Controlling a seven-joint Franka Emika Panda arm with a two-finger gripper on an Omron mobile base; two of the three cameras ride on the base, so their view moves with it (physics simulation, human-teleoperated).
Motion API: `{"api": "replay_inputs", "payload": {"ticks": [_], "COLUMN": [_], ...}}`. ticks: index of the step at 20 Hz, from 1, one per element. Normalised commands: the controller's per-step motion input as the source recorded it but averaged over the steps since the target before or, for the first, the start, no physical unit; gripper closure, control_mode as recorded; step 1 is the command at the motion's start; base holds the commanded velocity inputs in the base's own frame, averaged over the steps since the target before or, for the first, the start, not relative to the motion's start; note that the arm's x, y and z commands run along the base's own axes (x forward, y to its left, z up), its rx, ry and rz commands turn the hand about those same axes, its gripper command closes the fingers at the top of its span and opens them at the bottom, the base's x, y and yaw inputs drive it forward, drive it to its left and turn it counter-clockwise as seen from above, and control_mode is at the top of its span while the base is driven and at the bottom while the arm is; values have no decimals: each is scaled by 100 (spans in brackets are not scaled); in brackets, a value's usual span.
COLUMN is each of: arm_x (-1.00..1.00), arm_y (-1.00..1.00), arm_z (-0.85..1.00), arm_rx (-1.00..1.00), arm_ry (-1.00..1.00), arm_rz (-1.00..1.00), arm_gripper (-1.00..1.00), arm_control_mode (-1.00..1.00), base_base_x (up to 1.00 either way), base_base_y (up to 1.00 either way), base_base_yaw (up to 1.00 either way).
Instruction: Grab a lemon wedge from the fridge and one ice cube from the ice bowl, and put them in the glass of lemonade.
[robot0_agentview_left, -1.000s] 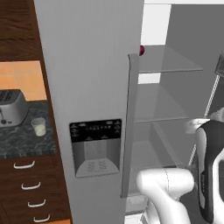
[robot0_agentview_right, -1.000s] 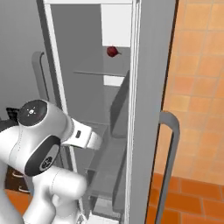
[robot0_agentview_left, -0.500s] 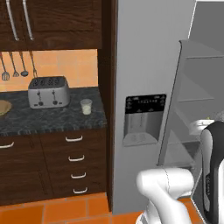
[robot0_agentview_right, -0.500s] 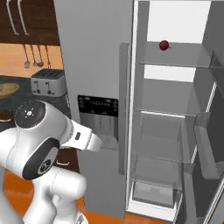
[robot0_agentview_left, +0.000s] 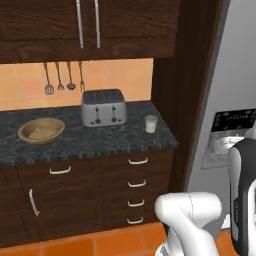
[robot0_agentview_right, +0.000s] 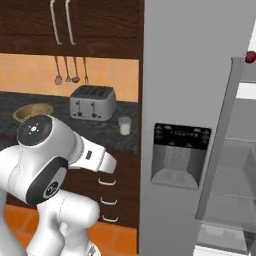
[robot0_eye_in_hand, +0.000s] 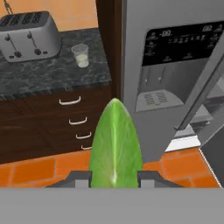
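Note:
In the hand view my gripper is shut on the lemon wedge, a green pointed wedge that stands up between the fingertips. The glass of lemonade stands on the dark counter to the right of the toaster. The wooden ice bowl sits at the counter's left. An ice cube cannot be made out in it. The grey fridge rises to the right, its right door open.
A silver toaster stands between bowl and glass. Dark drawers lie under the counter, and cupboards hang above. A small dark red fruit sits on a fridge shelf. The floor is orange tile.
The base cameras have swung left, so both base views went from the open fridge interior to the counter with toaster, bowl and glass. The arm keeps its pose against the base.

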Motion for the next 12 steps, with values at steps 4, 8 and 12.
{"api": "replay_inputs", "payload": {"ticks": [4,8,12], "arm_x": [0,0,0], "arm_y": [0,0,0], "arm_z": [0,0,0], "arm_rx": [0,0,0], "arm_ry": [0,0,0], "arm_rz": [0,0,0], "arm_gripper": [100,100,100], "arm_control_mode": [100,100,100], "base_base_x": [69,99,88], "base_base_y": [100,22,-13], "base_base_yaw": [-4,0,-10]}}
